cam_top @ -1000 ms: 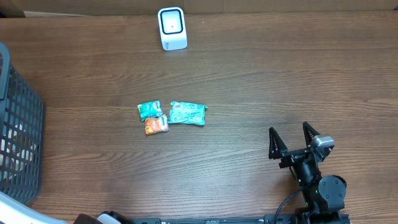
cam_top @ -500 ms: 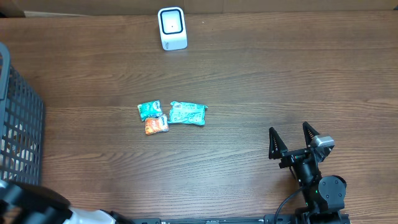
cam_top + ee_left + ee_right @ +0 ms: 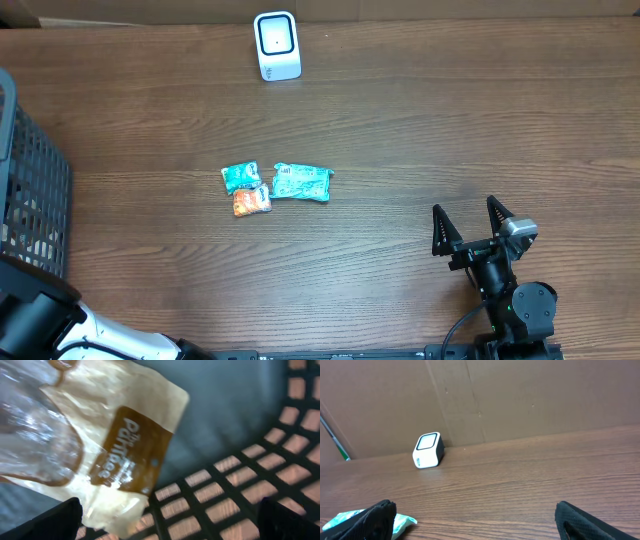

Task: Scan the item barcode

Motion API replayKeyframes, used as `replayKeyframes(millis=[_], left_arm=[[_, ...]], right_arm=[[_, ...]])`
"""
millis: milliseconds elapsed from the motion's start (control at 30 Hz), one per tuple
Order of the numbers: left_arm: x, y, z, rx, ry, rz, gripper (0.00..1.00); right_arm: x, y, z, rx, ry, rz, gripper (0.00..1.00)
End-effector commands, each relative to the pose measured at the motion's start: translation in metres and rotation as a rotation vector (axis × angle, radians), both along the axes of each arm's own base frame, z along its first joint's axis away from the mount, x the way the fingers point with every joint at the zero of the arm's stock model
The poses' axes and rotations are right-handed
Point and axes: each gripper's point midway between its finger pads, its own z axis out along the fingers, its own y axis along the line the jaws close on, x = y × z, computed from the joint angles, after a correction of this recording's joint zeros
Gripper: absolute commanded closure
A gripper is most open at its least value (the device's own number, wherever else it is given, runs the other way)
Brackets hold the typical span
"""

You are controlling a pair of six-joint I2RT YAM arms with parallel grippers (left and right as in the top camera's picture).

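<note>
Wooden table point(image 3: 400, 120): right gripper point(image 3: 465, 216) level, wide, empty; left gripper point(image 3: 170, 520) (facing basket point(image 3: 280, 460)) wide, empty.

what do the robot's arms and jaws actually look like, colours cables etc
The right arm is black, with two slim, pointed black jaws, a small grey block beside them and a round black joint housing. A thin black cable curves from near its base. The left arm, blurred at the frame edge, is black with a white section.

The brown wood-grain table point(image 3: 420, 130) holds a white boxy scanner point(image 3: 276, 45), a grey plastic mesh basket point(image 3: 30, 200), two teal foil packets point(image 3: 301, 182) and one orange packet point(image 3: 251, 202).
</note>
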Motion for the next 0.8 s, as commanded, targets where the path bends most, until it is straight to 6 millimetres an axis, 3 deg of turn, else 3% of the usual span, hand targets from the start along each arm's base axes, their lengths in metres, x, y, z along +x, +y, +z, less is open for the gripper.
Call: replayKeyframes(millis=[0,200,433,767], left_arm=[[-0.021,0.018,-0.006,0.094,0.137,0.105,0.05],[-0.02,0.026,-0.013,0.148,0.16,0.097,0.04],[-0.015,0.019,-0.046,0.17,0.171,0.009,0.04],[-0.036,0.018,-0.081,0.21,0.258,-0.003,0.0]], right_arm=[[0.0,0.001,-0.002,-0.001,-0.003,0.006,0.0],[0.0,0.001,-0.002,-0.001,-0.003,0.006,0.0],[0.0,0.001,-0.002,-0.001,-0.003,0.005,0.0],[0.0,0.001,-0.002,-0.001,-0.003,0.005,0.0]])
